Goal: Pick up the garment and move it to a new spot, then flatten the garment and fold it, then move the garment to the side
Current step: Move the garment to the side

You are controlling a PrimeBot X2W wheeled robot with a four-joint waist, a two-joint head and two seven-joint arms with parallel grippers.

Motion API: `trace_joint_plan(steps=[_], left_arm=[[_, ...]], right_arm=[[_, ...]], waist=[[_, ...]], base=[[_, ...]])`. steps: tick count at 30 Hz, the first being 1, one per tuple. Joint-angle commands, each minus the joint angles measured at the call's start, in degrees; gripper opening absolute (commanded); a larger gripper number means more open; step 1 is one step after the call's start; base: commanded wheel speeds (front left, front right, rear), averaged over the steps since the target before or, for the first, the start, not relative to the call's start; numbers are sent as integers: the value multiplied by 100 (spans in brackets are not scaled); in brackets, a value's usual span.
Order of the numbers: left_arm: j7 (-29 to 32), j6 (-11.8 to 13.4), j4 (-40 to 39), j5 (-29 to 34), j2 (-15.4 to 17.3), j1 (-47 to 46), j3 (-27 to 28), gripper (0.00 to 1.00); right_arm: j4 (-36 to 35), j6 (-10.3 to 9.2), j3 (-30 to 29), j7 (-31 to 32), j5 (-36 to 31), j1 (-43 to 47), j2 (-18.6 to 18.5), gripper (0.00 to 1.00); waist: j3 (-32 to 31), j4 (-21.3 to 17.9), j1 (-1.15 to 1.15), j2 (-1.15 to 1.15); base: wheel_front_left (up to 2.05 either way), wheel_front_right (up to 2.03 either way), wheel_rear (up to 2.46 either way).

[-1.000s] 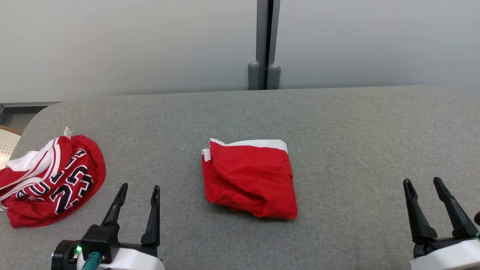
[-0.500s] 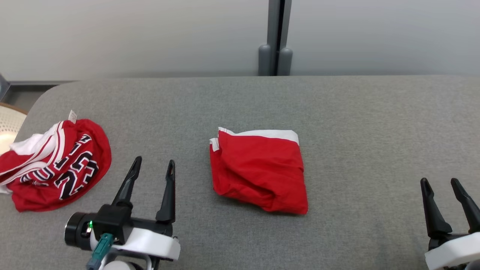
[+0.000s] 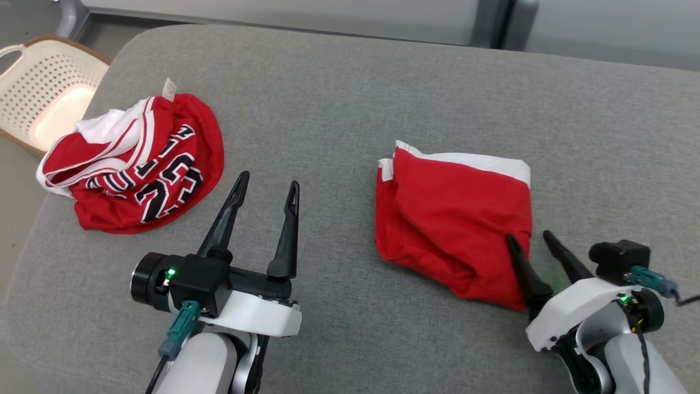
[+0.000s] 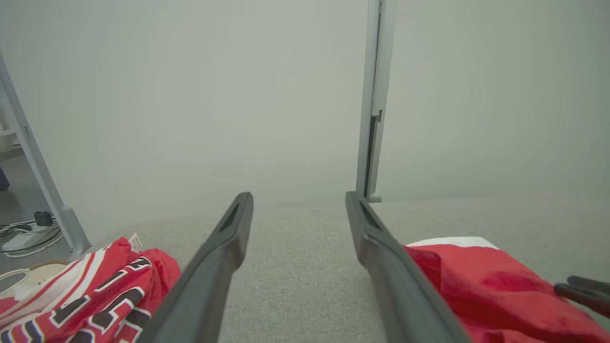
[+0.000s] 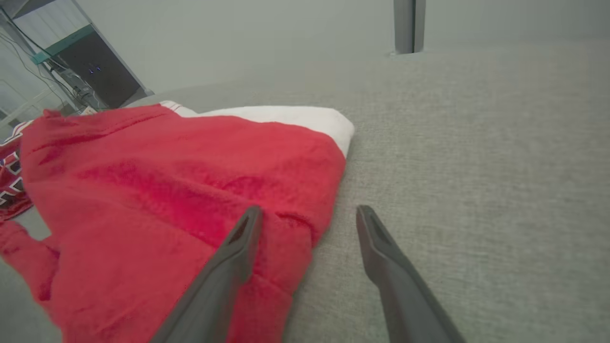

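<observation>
Folded garment: the red folded garment [image 3: 454, 224], white band along its far edge, lies near the middle of the grey tabletop [image 3: 350, 109], towards the robot's right.
Stage, as I judge it: folding looks done; the move to the side is not yet made.
Right pincer: the right pincer [image 3: 528, 235] is spread wide and holds nothing. It straddles the garment's near right edge, one finger over red cloth and the other over bare tabletop, probably so that closing would catch that edge.
Left pincer: the left pincer [image 3: 269, 179] is also spread and empty. It sits over bare tabletop between the two red pieces, clear of both.
Crumpled jersey: the crumpled jersey [image 3: 131, 164] is heaped at the left edge, beside a basket [image 3: 33, 76] below.
Hard to make out: whether the right pincer's inner finger touches the cloth or hovers above it; the layers inside the fold; the jersey's lettering, broken by creases; the basket, cut off by the frame.
</observation>
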Motion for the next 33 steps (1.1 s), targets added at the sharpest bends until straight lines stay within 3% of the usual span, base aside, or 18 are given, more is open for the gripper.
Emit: trace_joint_plan(steps=[1,4,5,6,7,8,17,25,33], left_arm=[[-51,-7,77,9,-31,-132,-16,100],[-63,3,130,-4,-65,-151,-24,100],[-67,5,143,-3,-63,-153,-23,100],[-69,5,149,2,-67,-161,-21,100],[-67,4,136,9,-75,-168,-13,100],[-67,3,118,19,-81,-169,-3,100],[-69,-5,28,141,-60,-97,108,100],[-64,-28,10,197,73,31,215,100],[-46,-82,-7,222,164,-146,180,100]], right_arm=[[447,-3,156,277,-7,-136,62,100],[825,-3,200,647,-83,-128,202,100],[889,-3,199,727,-135,-122,226,78],[940,-3,182,821,-153,-104,258,45],[969,-3,201,911,-191,-82,294,29],[937,-3,218,939,-246,-81,308,0],[331,-9,380,1013,-877,-113,13,0],[-402,-8,510,981,-768,368,-403,0],[-583,-8,602,933,-472,570,-727,0]], waist=[[225,257,0,0],[235,274,0,0],[242,271,0,0],[244,266,0,0],[243,259,0,0],[252,247,0,0],[202,-18,0,0],[70,-903,0,0],[151,-1712,0,0]], base=[[0,0,0],[0,0,0],[0,0,0],[0,0,0],[0,0,0],[0,0,0],[0,0,0],[0,0,0],[0,0,0]])
